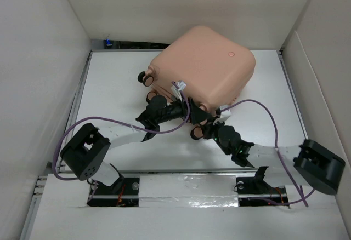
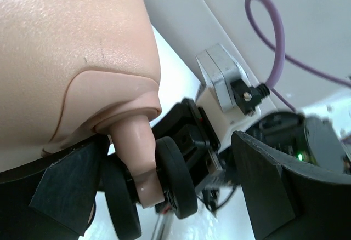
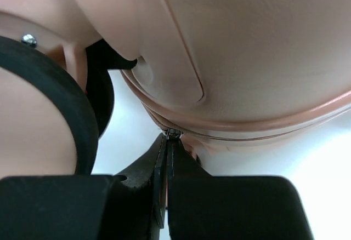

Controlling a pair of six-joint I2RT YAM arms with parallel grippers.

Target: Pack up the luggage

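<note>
Luggage (image 1: 205,67), stiff and slick, probably best taken by the zip pull (image 3: 173,133) the right gripper (image 3: 167,141) pinches; left gripper (image 2: 159,163) spread.

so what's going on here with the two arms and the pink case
Both arms are working at the near edge of a closed peach-pink suitcase on the white table. The left hand is open, with its fingers on either side of a caster wheel. The right hand is pinched shut on a small metal tab at the seam, apparently the zipper pull.
</note>
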